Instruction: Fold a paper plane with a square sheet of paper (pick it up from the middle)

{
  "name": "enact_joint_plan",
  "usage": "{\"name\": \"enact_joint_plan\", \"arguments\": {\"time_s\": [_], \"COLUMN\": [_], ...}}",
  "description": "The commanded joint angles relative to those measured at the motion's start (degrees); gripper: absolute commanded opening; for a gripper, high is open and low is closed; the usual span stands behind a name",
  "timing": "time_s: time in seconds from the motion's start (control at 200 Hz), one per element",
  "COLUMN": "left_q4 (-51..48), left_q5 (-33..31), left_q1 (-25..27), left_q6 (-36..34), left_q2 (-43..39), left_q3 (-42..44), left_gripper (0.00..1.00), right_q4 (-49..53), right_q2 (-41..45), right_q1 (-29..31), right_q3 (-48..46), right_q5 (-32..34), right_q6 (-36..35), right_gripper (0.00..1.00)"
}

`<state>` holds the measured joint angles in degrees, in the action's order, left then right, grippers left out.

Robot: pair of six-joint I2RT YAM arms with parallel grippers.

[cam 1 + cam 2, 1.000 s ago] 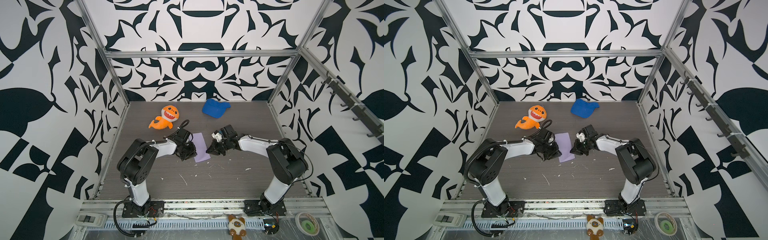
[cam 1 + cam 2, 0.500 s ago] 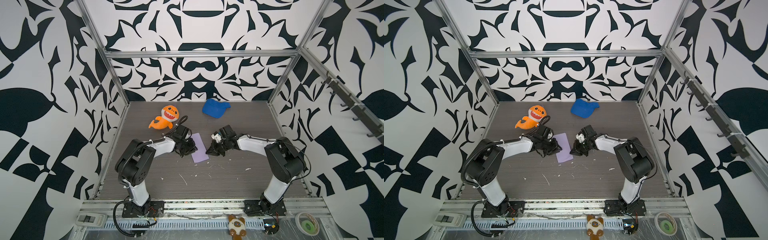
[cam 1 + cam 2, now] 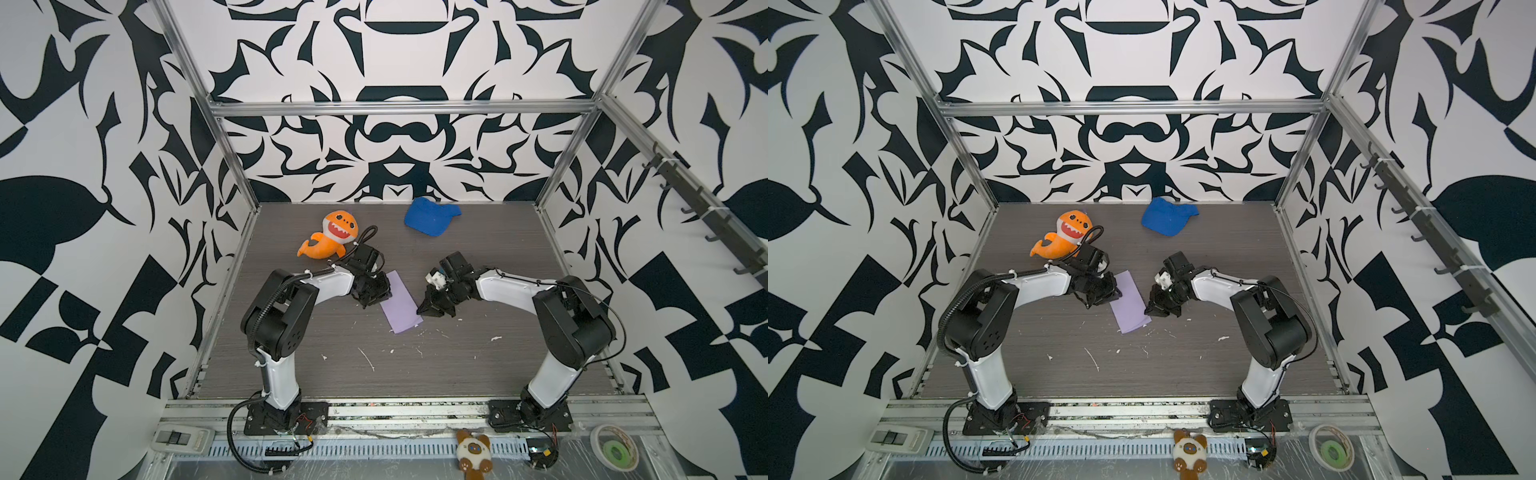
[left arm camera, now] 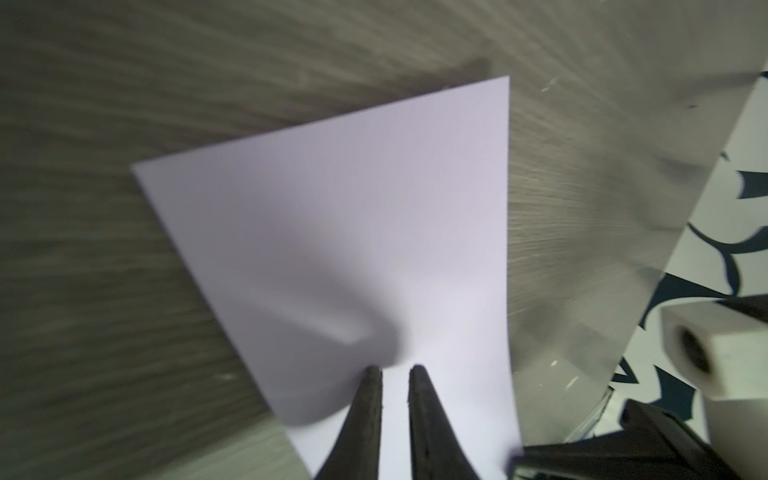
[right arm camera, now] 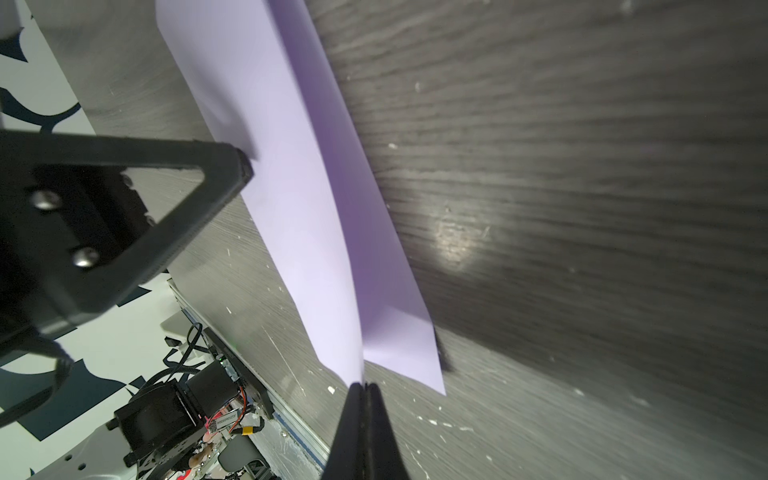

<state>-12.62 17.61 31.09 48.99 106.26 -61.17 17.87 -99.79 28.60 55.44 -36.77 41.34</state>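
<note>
The square sheet of paper [image 3: 401,305] [image 3: 1130,305] is pale lavender and lies folded into a long strip mid-table; no paper plane is in view. My left gripper [image 3: 386,293] [image 4: 395,370] stands over the strip's left edge. Its fingertips [image 4: 372,376] rest on the paper [image 4: 353,208] with a narrow gap and nothing between them. My right gripper [image 3: 420,309] [image 5: 362,384] is at the strip's near right corner, shut on the raised upper layer of the paper [image 5: 299,187]. The lower layer lies flat on the table.
An orange plush shark [image 3: 332,239] lies just behind the left arm, and a blue cap [image 3: 430,216] sits by the back wall. White scraps [image 3: 368,359] dot the dark wood table [image 3: 478,374] in front of the paper. Patterned walls enclose three sides.
My left gripper has edged slightly back, over the paper's edge. The right gripper has stayed where it was, shut on the paper's corner.
</note>
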Motion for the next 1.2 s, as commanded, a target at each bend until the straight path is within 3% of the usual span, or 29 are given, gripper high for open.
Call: {"name": "enact_joint_plan", "arguments": {"time_s": [0.0, 0.18, 0.37, 0.765, 1.195], "left_q4": [-2.99, -2.84, -2.43, -0.96, -2.22], "left_q5": [-2.40, -2.31, -2.62, -2.25, -0.47], "left_q1": [0.02, 0.02, 0.02, 0.02, -0.41], "left_q6": [-1.44, -1.45, -0.68, 0.18, 0.21], "left_q2": [-0.16, 1.65, 2.69, 2.99, 0.62], "left_q3": [1.06, 1.14, 2.77, 4.10, 0.55], "left_gripper": [0.17, 0.15, 0.13, 0.12, 0.13], "right_q4": [0.59, -1.10, -8.19, -25.03, -28.00], "right_q2": [1.32, 0.13, -1.60, -6.09, -9.27], "right_q1": [0.14, 0.87, 2.92, 5.11, 6.34], "right_q3": [2.02, 3.09, 4.13, 1.53, 1.08], "right_q5": [0.56, -0.46, -2.85, -1.56, 0.73], "right_q6": [-0.77, -0.56, 1.89, 9.50, 10.34], "right_gripper": [0.00, 0.00, 0.00, 0.00, 0.00]}}
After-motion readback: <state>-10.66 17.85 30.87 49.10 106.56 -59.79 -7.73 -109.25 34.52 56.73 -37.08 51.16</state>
